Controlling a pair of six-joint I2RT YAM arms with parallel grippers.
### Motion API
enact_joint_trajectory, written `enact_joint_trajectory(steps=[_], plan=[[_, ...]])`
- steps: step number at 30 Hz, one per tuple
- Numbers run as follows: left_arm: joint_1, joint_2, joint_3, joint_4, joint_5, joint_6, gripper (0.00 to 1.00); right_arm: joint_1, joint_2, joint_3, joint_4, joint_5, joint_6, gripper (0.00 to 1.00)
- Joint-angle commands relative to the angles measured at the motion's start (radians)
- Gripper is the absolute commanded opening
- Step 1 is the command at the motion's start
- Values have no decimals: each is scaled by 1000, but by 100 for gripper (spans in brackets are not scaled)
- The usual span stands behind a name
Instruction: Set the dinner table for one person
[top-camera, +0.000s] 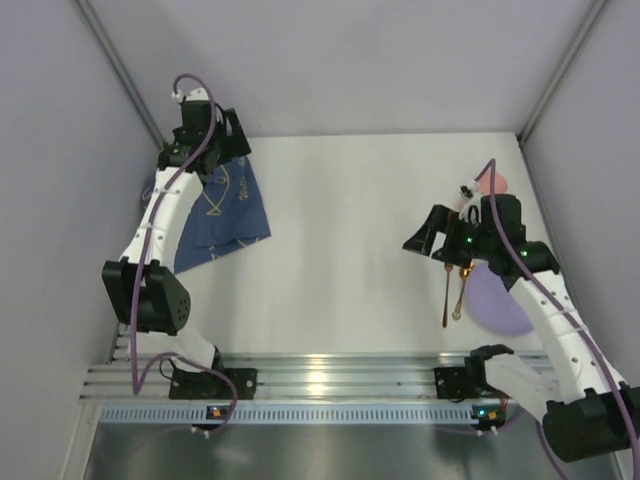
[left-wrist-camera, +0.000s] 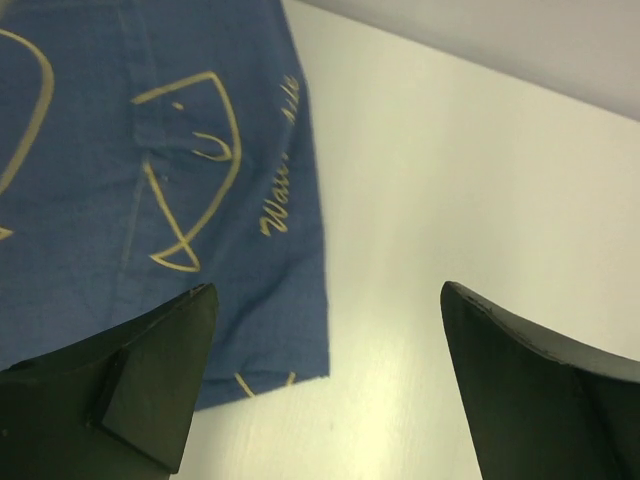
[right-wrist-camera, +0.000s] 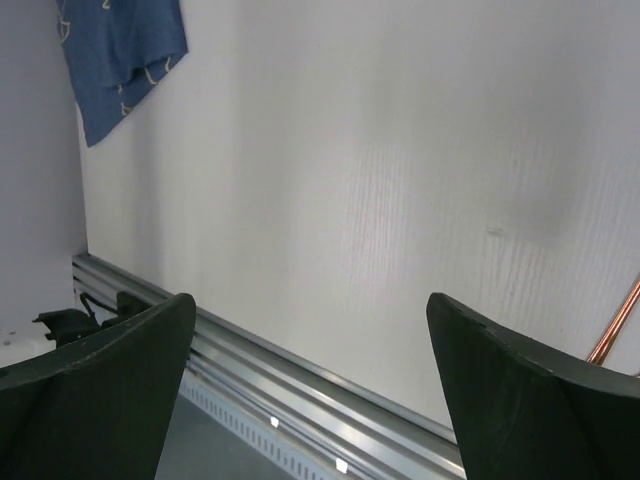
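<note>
Both empty and wide open: left gripper (left-wrist-camera: 326, 300) over the blue placemat (left-wrist-camera: 150, 150), right gripper (right-wrist-camera: 310, 305) above the dinner table (right-wrist-camera: 400, 150).

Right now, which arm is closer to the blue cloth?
Left. The left tool hovers over the blue cloth's edge; the right tool is across the table, beside the gold cutlery.
</note>
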Motion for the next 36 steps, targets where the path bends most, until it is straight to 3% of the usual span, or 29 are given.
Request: enact_joint_trajectory(steps=[1,2,4,5,9,12,13,15,19,26,30,36], plan=[[48,-70,-100,50,305,-73,98,24,-59,-46,49,22,12,100],[71,-41,-149,67,464,-59,98,29,-61,-61,66,3,12,100],[103,42,-110,-76,439,-114,98,36,-52,-86,101,-18,19,100],[108,36,-170,-89,379,-178,98,35,-44,-83,102,-35,18,100],[192,-119,-510,205,308,-329,98,35,-7,-12,43,-9,-20,100],[222,-64,-499,155,190,-338,94,37,11,9,28,35,-43,100],[226,-5,-467,32,111,-346,93,35,28,38,-8,40,-46,100],[234,28,-400,-61,17,-422,89,35,91,99,-82,5,-65,100],[278,-42,-510,-10,-23,-511,83,36,136,110,-93,-17,-77,100],[350,-10,-629,174,136,-384,80,50,277,193,-43,-46,-59,100],[349,24,-663,288,286,-355,77,73,427,343,-90,-20,-82,100],[347,77,-682,385,383,-367,67,89,463,390,-138,39,-119,100]])
